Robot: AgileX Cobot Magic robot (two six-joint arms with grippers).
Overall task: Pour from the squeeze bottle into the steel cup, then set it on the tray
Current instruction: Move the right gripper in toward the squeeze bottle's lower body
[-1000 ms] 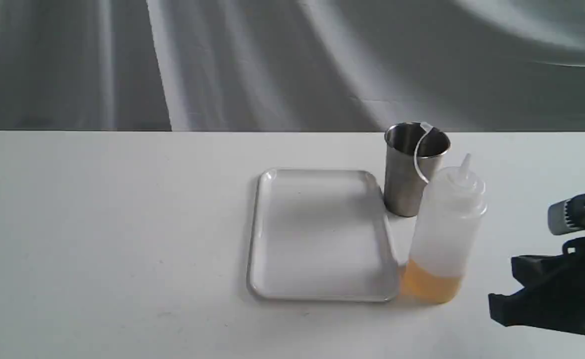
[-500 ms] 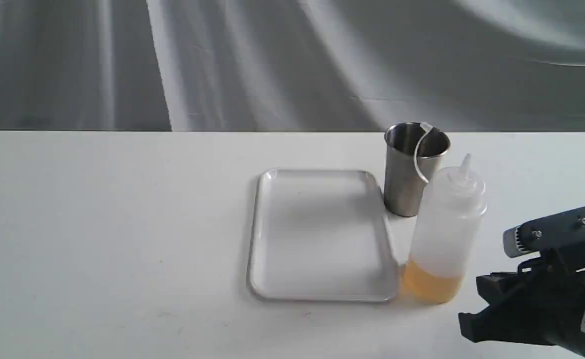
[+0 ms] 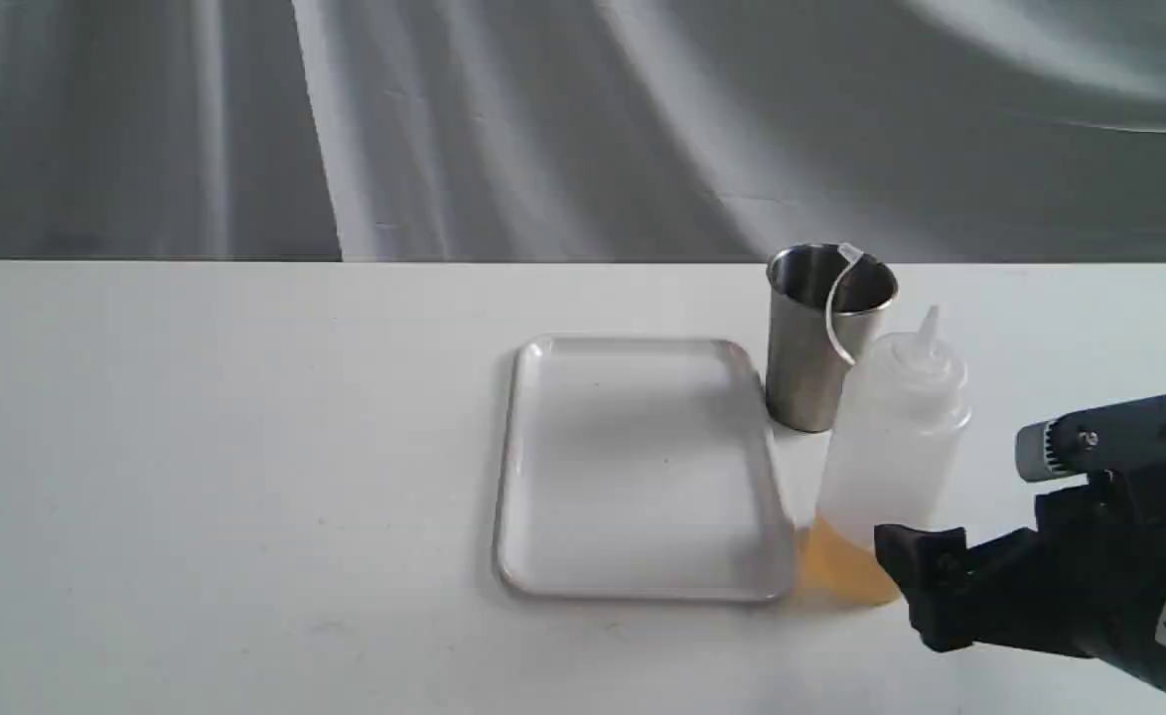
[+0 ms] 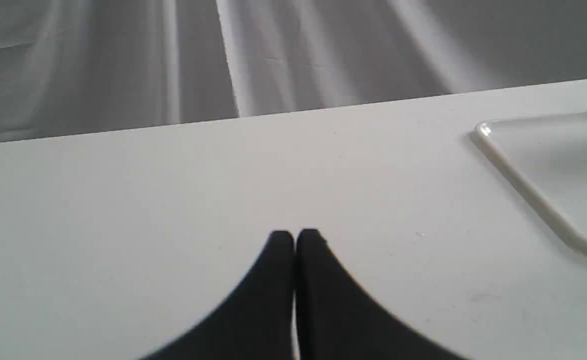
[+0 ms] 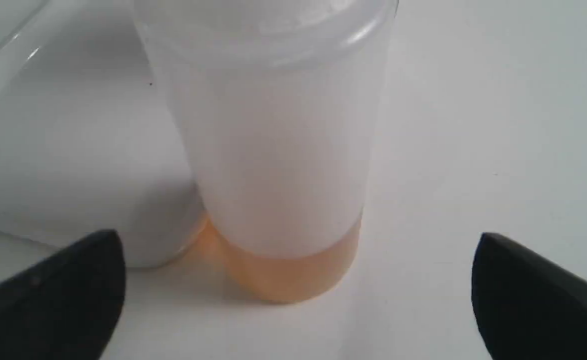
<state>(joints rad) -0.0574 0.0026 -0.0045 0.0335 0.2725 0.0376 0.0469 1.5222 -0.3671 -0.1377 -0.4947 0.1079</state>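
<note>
The squeeze bottle (image 3: pixel 891 447) stands upright on the white table just right of the tray (image 3: pixel 633 467), amber liquid at its bottom, its cap strap curving up over the steel cup (image 3: pixel 809 338) behind it. My right gripper (image 3: pixel 926 586) is open, low at the bottle's base on its near right side, one fingertip overlapping the bottle's foot in the exterior view. In the right wrist view the bottle (image 5: pixel 273 150) fills the space ahead between the wide-spread black fingers (image 5: pixel 58 290), not touched. My left gripper (image 4: pixel 294 239) is shut over bare table, with the tray's corner (image 4: pixel 538 195) to one side.
A grey draped cloth (image 3: pixel 583 129) hangs behind the table's far edge. The table's right edge runs close to my right arm. White tabletop (image 3: pixel 196 477) stretches left of the tray.
My right gripper has moved slightly left toward the bottle, from just right of it to the bottle's base. Bottle, cup and tray have not moved.
</note>
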